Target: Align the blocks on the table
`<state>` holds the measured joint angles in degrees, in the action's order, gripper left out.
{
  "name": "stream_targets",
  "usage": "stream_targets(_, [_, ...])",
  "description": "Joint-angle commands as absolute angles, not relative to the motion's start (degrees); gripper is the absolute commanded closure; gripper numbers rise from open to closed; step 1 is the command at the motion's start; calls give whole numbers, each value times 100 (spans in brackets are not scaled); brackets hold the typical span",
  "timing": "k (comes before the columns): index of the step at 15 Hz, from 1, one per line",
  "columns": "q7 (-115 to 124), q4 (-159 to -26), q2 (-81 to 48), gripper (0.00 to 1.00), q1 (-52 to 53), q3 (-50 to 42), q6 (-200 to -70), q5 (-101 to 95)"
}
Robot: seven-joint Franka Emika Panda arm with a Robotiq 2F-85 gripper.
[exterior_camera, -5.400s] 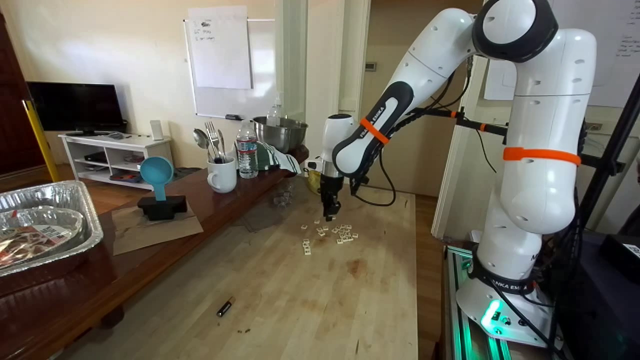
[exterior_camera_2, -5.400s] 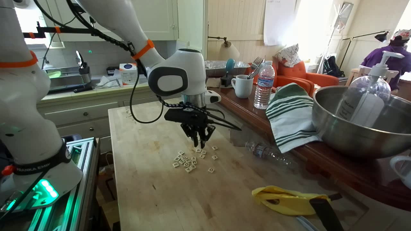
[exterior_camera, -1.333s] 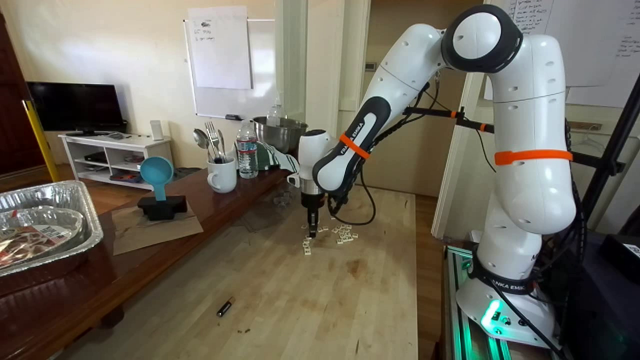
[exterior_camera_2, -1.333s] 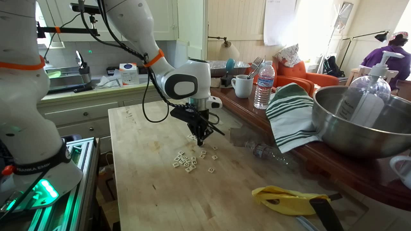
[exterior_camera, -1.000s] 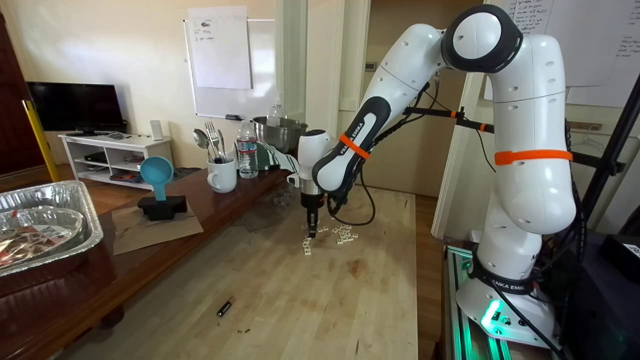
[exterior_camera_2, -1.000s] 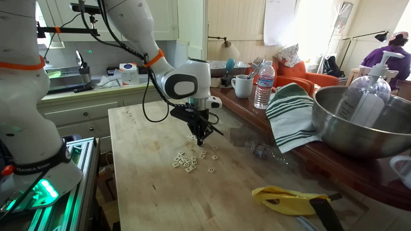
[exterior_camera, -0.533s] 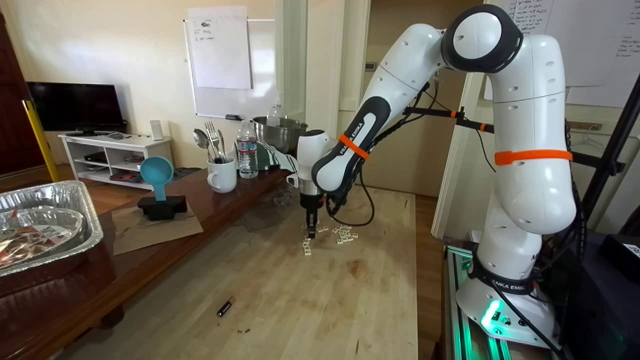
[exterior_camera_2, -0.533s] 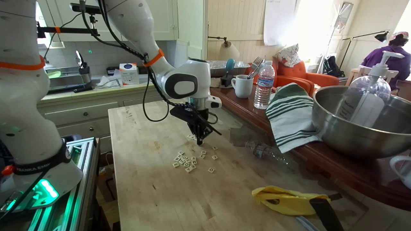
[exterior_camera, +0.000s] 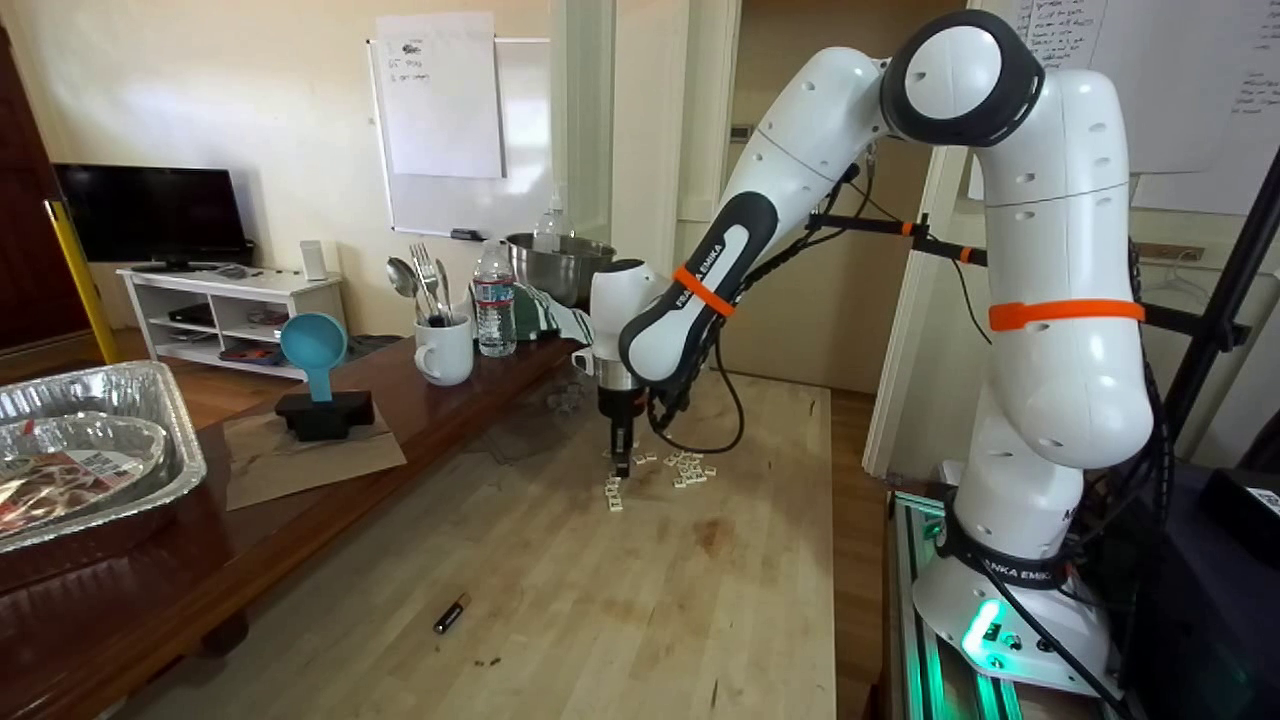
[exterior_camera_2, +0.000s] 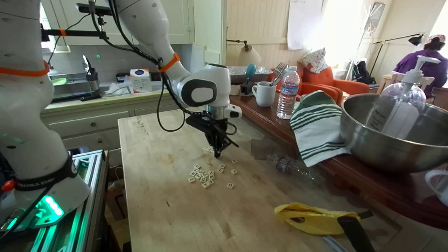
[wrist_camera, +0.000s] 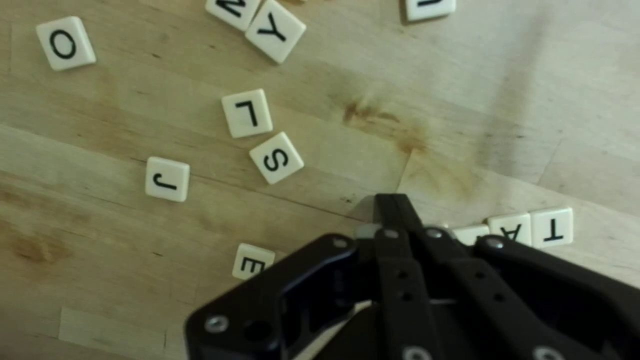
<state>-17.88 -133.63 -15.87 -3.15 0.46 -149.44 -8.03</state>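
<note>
The blocks are tiny cream letter tiles on the wooden table [exterior_camera: 560, 590]. A short row [exterior_camera: 614, 494] stands beside a loose cluster [exterior_camera: 690, 468]; the cluster [exterior_camera_2: 202, 175] and several scattered blocks [exterior_camera_2: 230, 185] also show in an exterior view. My gripper [exterior_camera: 622, 470] points down, low at the far end of the row. In the wrist view its fingertips [wrist_camera: 391, 197] meet with nothing visible between them. The T block [wrist_camera: 551, 228] and A block [wrist_camera: 510, 228] line up right of the fingers, beside a partly hidden block [wrist_camera: 470, 234]. Another pale block [wrist_camera: 366, 230] is mostly hidden left of the fingers.
Loose S [wrist_camera: 276, 158], L [wrist_camera: 247, 113], J [wrist_camera: 167, 179] and E [wrist_camera: 253, 261] blocks lie left of the fingers. A battery [exterior_camera: 451, 613] lies on the table. A dark wooden counter [exterior_camera_2: 259, 108] borders it, with a clear bottle [exterior_camera_2: 290, 166] and yellow bag [exterior_camera_2: 315, 218] nearby.
Since about five seconds ago my gripper has come lower, to the row's end, and its fingers look closed together. In the last second it has crept slightly along toward the row.
</note>
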Motion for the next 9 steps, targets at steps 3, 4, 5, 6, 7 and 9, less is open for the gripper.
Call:
stream_targets(3, [-1507,-13200,-1808,100,-254,66,-14750,-726])
stream_targets(4, [-1489,-13206,-1798,100,-250,59,-14758,-743])
stream_targets(5, [-1448,-13218,-1787,100,-241,41,-14784,-774])
stream_targets(6, [-1428,-13224,-1782,100,-239,36,-14793,-782])
stream_targets(7, [-1424,-13232,-1775,100,-242,37,-14800,-778])
stream_targets(9, [-1379,-13249,-1760,100,-226,13,-14835,-831])
